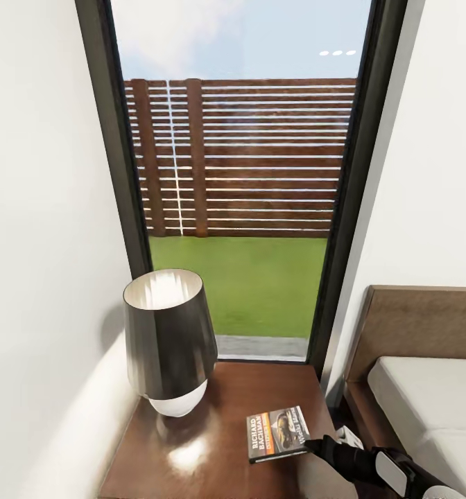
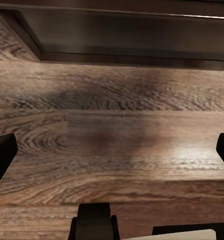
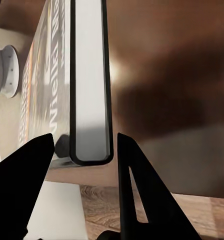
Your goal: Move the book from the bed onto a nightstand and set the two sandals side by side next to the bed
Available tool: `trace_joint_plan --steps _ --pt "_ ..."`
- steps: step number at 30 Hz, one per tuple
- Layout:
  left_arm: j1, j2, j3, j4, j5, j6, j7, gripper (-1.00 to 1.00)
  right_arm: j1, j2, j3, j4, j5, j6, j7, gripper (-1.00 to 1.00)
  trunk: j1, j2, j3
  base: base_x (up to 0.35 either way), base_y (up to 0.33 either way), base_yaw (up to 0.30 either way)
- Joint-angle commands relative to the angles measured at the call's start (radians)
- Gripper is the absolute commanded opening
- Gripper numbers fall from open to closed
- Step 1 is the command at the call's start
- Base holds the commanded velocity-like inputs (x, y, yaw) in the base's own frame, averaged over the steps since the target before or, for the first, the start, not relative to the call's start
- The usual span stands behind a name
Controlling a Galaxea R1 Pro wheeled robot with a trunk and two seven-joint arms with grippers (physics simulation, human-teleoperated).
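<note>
The book (image 1: 277,434), a dark paperback with "RICHARD BACHMAN" on its cover, lies cover up on the nightstand (image 1: 191,464), near its right edge. My right gripper (image 1: 315,443) reaches in from the right at the book's end. In the right wrist view the book's white page edge (image 3: 89,75) runs between the two black fingers (image 3: 27,170). A thin gap shows on each side, so the right gripper (image 3: 84,142) is open around it. My left gripper (image 2: 112,155) hangs wide open over the wood floor. The bed (image 1: 427,388) stands at the right. The sandals are out of view.
A dark-shaded lamp (image 1: 169,339) with a white base stands on the nightstand's left half, close to the wall. Behind is a tall black-framed window (image 1: 240,180) showing fence and grass. A dark wooden furniture edge (image 2: 117,35) lies ahead of the left gripper.
</note>
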Motion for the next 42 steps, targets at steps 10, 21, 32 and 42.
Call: trace_joint_plan --steps 10,21,32,42 --pt "-0.001 0.001 -0.006 0.001 0.01 -0.004 -0.003 1.0 -0.007 0.0 0.004 -0.002 -0.007 0.005 -0.039 -1.0 0.027 -0.049 -0.023 0.0 0.0 0.0" --pt "-0.001 0.001 -0.006 0.001 0.01 -0.004 -0.003 1.0 -0.011 0.001 0.003 -0.004 -0.008 0.005 -0.049 -1.0 0.038 -0.07 -0.032 0.0 0.0 0.0" --pt "-0.001 0.001 -0.006 0.001 0.01 -0.004 -0.003 1.0 -0.024 -0.001 0.003 -0.002 -0.007 0.007 -0.051 -1.0 0.057 -0.105 -0.048 0.0 0.0 0.0" --pt "-0.001 0.001 -0.006 0.001 0.01 -0.004 -0.003 1.0 -0.027 -0.001 0.002 -0.001 -0.006 0.007 -0.052 -1.0 0.08 -0.147 -0.067 0.0 0.0 0.0"
